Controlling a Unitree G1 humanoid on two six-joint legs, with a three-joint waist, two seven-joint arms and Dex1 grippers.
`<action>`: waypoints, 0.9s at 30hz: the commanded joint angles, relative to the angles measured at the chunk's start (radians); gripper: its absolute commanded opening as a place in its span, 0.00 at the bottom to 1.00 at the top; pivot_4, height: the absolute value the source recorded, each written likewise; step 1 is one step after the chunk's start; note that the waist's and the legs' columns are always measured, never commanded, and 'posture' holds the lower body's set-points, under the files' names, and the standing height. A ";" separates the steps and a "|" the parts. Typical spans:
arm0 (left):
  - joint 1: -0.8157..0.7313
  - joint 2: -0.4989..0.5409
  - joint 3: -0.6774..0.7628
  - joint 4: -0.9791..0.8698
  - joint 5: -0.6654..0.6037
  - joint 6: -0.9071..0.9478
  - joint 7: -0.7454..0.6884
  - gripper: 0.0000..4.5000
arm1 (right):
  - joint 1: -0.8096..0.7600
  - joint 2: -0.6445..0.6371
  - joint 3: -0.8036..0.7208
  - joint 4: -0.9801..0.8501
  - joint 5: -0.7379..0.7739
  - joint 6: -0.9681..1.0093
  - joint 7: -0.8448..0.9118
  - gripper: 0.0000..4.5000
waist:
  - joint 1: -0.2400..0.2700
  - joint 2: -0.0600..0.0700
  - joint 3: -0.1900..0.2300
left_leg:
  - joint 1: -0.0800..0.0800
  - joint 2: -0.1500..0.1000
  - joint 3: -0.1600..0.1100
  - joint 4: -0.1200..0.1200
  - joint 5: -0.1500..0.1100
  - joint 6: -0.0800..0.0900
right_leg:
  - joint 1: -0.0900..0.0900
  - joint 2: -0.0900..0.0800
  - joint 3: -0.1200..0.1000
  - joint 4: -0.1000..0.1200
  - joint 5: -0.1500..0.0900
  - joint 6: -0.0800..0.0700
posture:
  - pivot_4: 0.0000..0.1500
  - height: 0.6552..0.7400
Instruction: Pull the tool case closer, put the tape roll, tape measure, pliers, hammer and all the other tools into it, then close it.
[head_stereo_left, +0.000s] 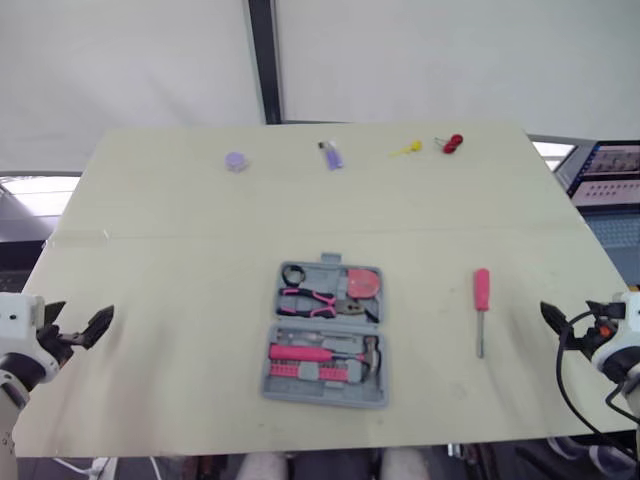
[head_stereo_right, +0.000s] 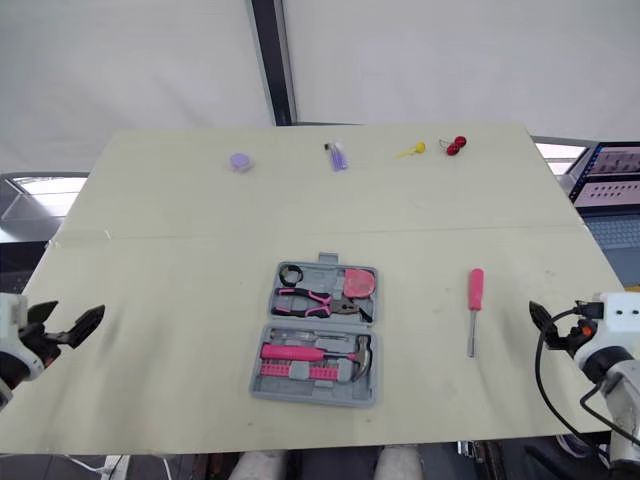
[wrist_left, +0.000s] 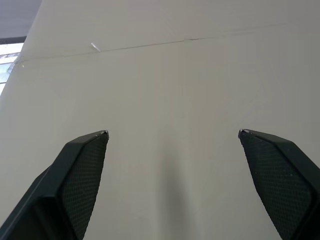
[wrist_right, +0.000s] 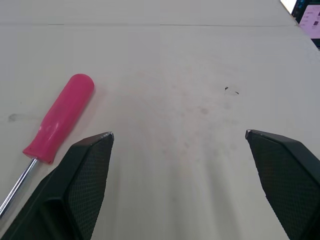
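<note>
Leftmost, the left end effector (head_stereo_left: 78, 318) hovers released at the near-left edge of the counter (head_stereo_left: 170, 260), its two fingers spread wide over bare surface and grasping nothing; this reads as a standby stance with room to swing inward. Well to its right, about midway between the two end effectors, the grey tool case (head_stereo_left: 322, 398) lies opened flat with the lid half on the far side, so both moulded trays face up for loading. In the lid half sit the black tape roll (head_stereo_left: 293, 274), the pink-handled pliers (head_stereo_left: 312, 300) and the round tape measure (head_stereo_left: 362, 283). In the near half the hammer (head_stereo_left: 320, 352) lies crosswise above a row of pink bits (head_stereo_left: 305, 372), each apparently seated in its own recess. Between the case and the right end effector, nearer the latter and slightly ahead of it, a pink-handled screwdriver (head_stereo_left: 481, 300) rests loose on the counter with its shaft toward the robot; it is probably the nearest tool left to pack. The right end effector (head_stereo_left: 568, 314) is likewise released, fingers wide apart and empty, with the screwdriver's handle close on its case-ward side, which favours a short reach. Far ahead of both end effectors, along the counter's far edge, lie a purple piece (head_stereo_left: 235, 161), a lilac piece (head_stereo_left: 331, 155), a yellow piece (head_stereo_left: 407, 149) and a red piece (head_stereo_left: 453, 143), all too small to identify.
</note>
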 joint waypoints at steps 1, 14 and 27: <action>-0.028 0.013 -0.070 -0.089 -0.033 0.008 -0.054 0.99 | 0.024 0.045 -0.018 -0.154 0.035 0.049 -0.067 1.00 | -0.001 0.000 0.000 | 0.000 0.000 0.000 0.000 0.000 0.000 | 0.000 0.000 0.000 0.000 0.000 0.000 | 1.00 1.00; -0.479 -0.087 -0.667 -0.049 0.016 -0.197 -0.460 0.99 | 0.022 0.299 0.132 -0.513 -0.010 0.279 -0.398 1.00 | -0.004 0.002 -0.001 | 0.000 0.000 0.001 0.000 0.000 -0.001 | -0.002 0.000 0.001 0.003 0.000 0.000 | 1.00 1.00; -0.621 -0.300 -0.874 0.149 0.095 -0.450 -0.595 0.99 | -0.024 0.427 0.266 -0.361 -0.196 0.111 -0.512 1.00 | -0.026 0.004 -0.002 | 0.000 0.000 0.003 -0.003 0.001 -0.001 | -0.004 0.000 0.001 0.002 0.000 0.000 | 1.00 1.00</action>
